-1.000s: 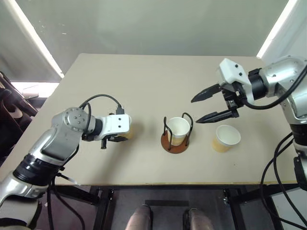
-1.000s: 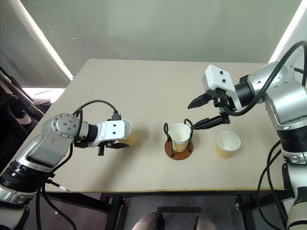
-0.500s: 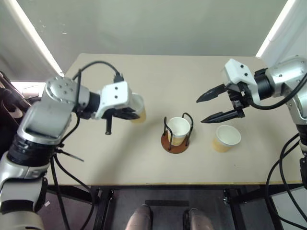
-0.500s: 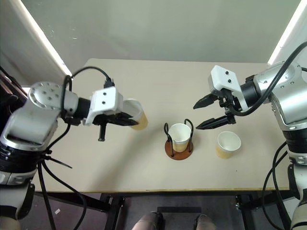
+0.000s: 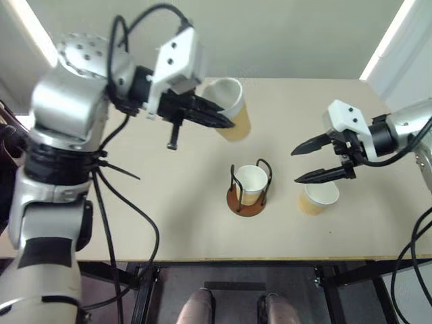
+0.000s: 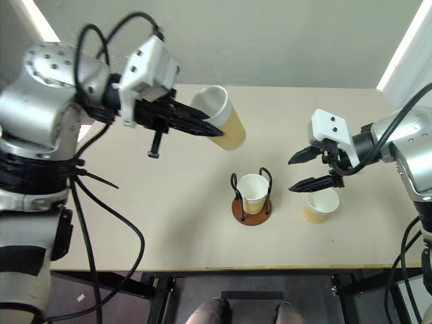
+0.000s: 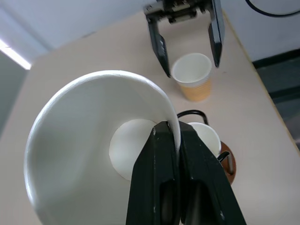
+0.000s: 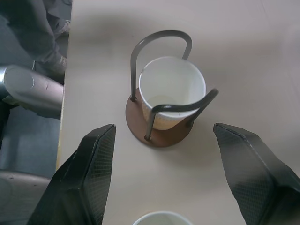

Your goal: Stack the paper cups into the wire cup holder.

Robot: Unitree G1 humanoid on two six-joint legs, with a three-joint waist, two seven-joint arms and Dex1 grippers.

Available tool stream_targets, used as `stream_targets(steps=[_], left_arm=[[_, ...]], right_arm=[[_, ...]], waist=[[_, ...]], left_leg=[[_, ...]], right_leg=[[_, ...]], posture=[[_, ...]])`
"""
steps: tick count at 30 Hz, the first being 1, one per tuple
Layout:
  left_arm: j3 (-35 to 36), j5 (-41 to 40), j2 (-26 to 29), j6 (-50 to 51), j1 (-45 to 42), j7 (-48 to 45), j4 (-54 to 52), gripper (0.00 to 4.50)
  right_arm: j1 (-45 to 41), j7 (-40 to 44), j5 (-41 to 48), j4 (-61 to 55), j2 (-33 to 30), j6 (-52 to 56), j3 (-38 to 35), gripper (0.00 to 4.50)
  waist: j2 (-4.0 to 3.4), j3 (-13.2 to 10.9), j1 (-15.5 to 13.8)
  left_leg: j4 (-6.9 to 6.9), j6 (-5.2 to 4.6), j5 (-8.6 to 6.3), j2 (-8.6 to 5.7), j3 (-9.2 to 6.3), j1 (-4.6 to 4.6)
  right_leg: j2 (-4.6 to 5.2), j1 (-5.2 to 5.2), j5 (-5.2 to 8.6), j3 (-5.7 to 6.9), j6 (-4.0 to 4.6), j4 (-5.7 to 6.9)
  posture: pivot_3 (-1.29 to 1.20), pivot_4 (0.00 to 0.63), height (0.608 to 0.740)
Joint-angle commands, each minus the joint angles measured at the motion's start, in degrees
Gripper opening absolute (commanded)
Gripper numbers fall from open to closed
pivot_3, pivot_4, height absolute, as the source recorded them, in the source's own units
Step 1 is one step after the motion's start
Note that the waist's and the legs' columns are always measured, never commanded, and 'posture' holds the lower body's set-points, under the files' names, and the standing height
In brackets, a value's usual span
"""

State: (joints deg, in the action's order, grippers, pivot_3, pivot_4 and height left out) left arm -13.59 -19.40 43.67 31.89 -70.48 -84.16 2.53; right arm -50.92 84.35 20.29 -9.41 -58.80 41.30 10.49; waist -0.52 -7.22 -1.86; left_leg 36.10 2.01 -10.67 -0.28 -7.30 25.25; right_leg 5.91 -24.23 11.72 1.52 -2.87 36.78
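Left eye view: one cup in holder, one loose, one lifted.
Wire cup holder stands mid-bench, one paper cup seated inside. Second cup just right, under right gripper, jaws released. Farther back, left gripper jaws clenched on third cup's rim, held tilted above the bench.

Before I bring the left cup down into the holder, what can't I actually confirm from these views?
- Held cup: outer wall hidden by its own bowl in the left wrist view; left gripper covers the pinched rim.
- Cup in wire cup holder: its seat on the base is hidden.
- Cup on the table: partly behind the right gripper.
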Motion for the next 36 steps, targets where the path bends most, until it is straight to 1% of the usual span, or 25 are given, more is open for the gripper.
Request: stream_targets(steps=[1, 3, 8, 9, 11, 18, 24, 30, 34, 36], left_arm=[[-1.1, 0.9, -1.8, -3.1, -2.7, -2.7, 2.3, 0.04], [-2.1, 0.8, -3.5, -4.0, -3.2, -4.4, 3.7, 0.04], [-3.9, 1.9, -7.8, -6.8, -6.1, -7.0, 9.0, 0.04], [-4.5, 2.2, -8.4, -7.3, -6.4, -7.6, 9.7, 0.04], [-6.0, 2.1, -8.6, -8.3, -6.7, -8.2, 10.2, 0.04], [-10.4, 0.1, -6.1, -10.4, -5.6, -8.3, 8.4, 0.04], [-13.1, 0.9, -6.4, -12.5, -4.3, -8.3, 9.2, 0.04], [-14.1, 3.4, -8.9, -15.7, -4.2, -8.3, 13.1, 0.04], [-12.8, 4.9, -12.8, -16.9, -5.4, -8.0, 17.5, 0.04], [-12.6, 5.2, -13.6, -17.0, -5.5, -8.2, 17.8, 0.04]], right_arm=[[0.9, -1.4, 2.1, -3.8, -1.8, 1.7, -3.9, 3.46], [1.7, -2.1, 2.9, -5.0, -2.4, 2.7, -4.8, 3.46], [3.0, -4.2, 4.2, -6.9, -3.2, 4.2, -6.1, 3.46], [3.5, -4.6, 4.6, -7.3, -3.3, 4.5, -6.4, 3.46], [4.3, -5.3, 5.1, -8.2, -3.4, 4.9, -6.9, 3.46], [5.1, -6.9, 6.4, -9.0, -4.0, 5.5, -7.5, 3.46], [5.3, -7.7, 6.9, -9.4, -4.1, 5.6, -7.3, 3.46], [5.6, -8.4, 7.5, -10.1, -4.4, 6.1, -7.0, 3.46], [6.6, -9.0, 8.1, -10.9, -5.1, 6.8, -7.7, 3.46], [7.1, -9.3, 8.5, -11.4, -5.5, 7.0, -8.2, 3.46]], waist=[[0.01, 0.0, 0.0], [0.01, 0.0, 0.0], [0.01, 0.0, -0.2], [0.01, 0.0, -0.2], [0.01, 0.0, -0.3], [0.0, 0.0, -0.3], [-0.02, 0.0, -0.7], [-0.01, 0.0, -1.1], [-0.02, 0.0, -1.2], [-0.02, 0.0, -1.3]], left_leg=[[0.02, -0.05, -0.03, 0.0, 0.0, 0.02], [0.08, -0.38, -0.2, 0.0, 0.02, 0.08], [0.21, -0.4, -0.19, -0.02, 0.02, 0.2], [0.25, -0.41, -0.2, -0.01, 0.03, 0.23], [0.26, -0.45, -0.22, -0.01, 0.03, 0.26], [0.43, -0.36, -0.17, -0.01, 0.12, 0.43], [0.88, -0.37, -0.19, -0.03, 0.11, 0.73], [0.97, -0.42, -0.22, -0.07, 0.12, 0.76], [0.99, -0.42, -0.22, -0.07, 0.14, 0.76], [1.0, -0.42, -0.22, -0.07, 0.17, 0.77]], right_leg=[[0.0, 0.0, -0.05, 0.0, -0.09, -0.02], [0.0, 0.0, -0.09, 0.0, -0.15, -0.07], [0.0, 0.0, -0.18, 0.0, -0.31, -0.21], [0.0, 0.0, -0.29, 0.0, -0.5, -0.24], [0.0, 0.0, -0.37, 0.0, -0.64, -0.32], [-0.01, 0.02, -0.55, -0.03, -0.95, -0.63], [-0.01, 0.02, -0.65, -0.03, -1.12, -0.81], [0.01, 0.02, -0.7, -0.06, -1.2, -0.81], [0.01, 0.04, -0.73, -0.07, -1.25, -0.79], [0.02, 0.04, -0.75, -0.07, -1.29, -0.8]], posture=[[0.0, 0.15, 0.74], [0.0, 0.15, 0.74], [0.0, 0.15, 0.74], [0.0, 0.15, 0.74], [0.0, 0.15, 0.74], [0.0, 0.15, 0.74], [0.0, 0.15, 0.74], [0.0, 0.15, 0.74], [0.0, 0.15, 0.74], [0.0, 0.15, 0.74]])
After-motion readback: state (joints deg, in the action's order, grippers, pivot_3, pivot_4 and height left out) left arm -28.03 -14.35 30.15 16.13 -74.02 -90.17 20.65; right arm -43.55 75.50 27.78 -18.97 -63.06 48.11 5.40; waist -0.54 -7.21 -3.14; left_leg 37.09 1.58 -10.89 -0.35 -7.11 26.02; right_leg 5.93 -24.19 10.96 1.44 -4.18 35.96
